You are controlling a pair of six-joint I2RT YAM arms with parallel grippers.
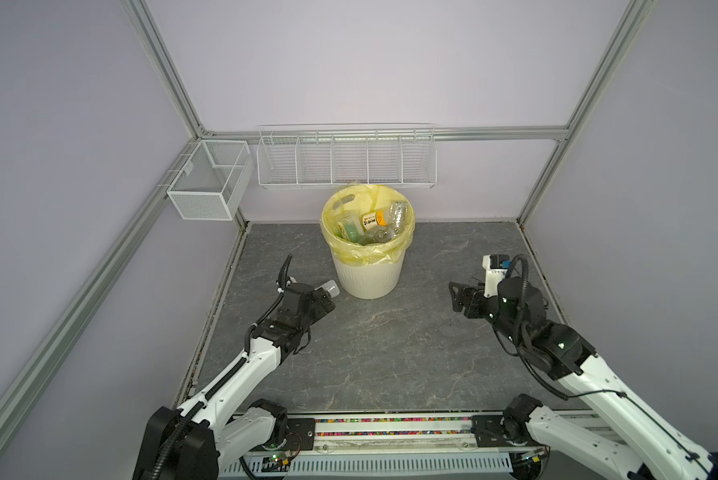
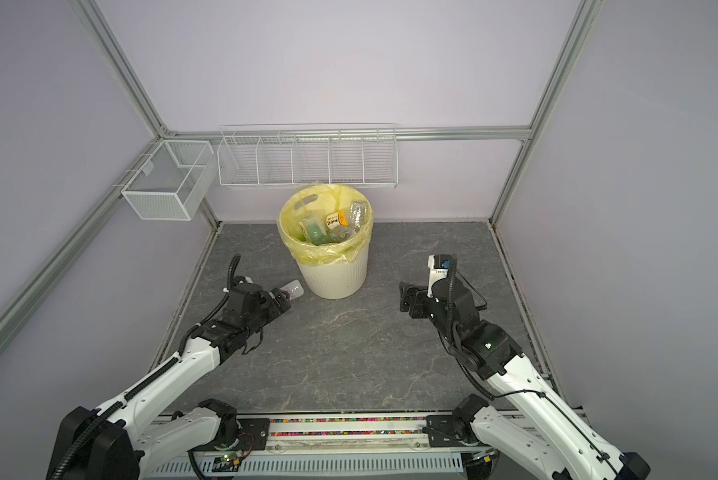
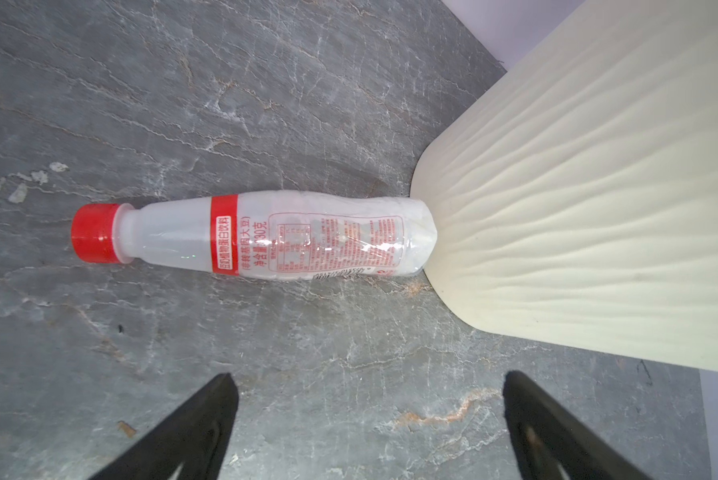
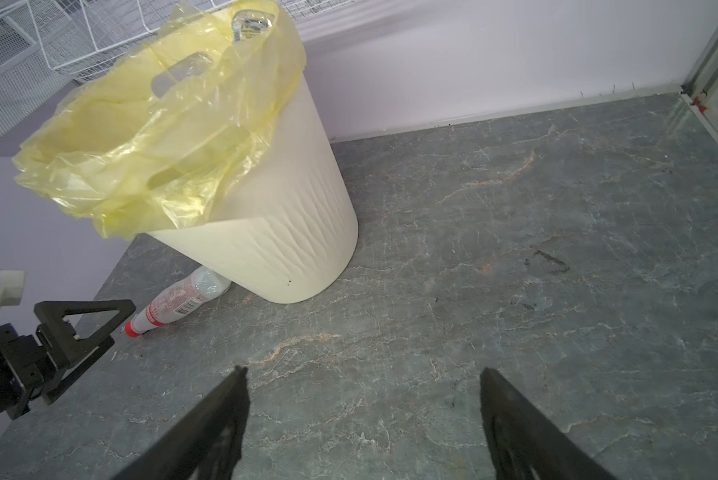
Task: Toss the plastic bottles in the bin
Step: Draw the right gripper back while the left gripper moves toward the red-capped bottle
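On the grey stone-look tabletop (image 1: pixel 390 353), the yellow-lined bin (image 1: pixel 367 278) at centre of both top views holds several bottles (image 1: pixel 374 220), leaving one red-capped bottle (image 3: pixel 249 239) lying against its base in front of the spread, empty left claw (image 3: pixel 370 376); the right claw (image 4: pixel 362 370) gapes empty too.

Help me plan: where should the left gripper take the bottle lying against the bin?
Likely its labelled middle, from above: the bottle lies flat, base against the bin, cap free. The open left gripper should close across its width.
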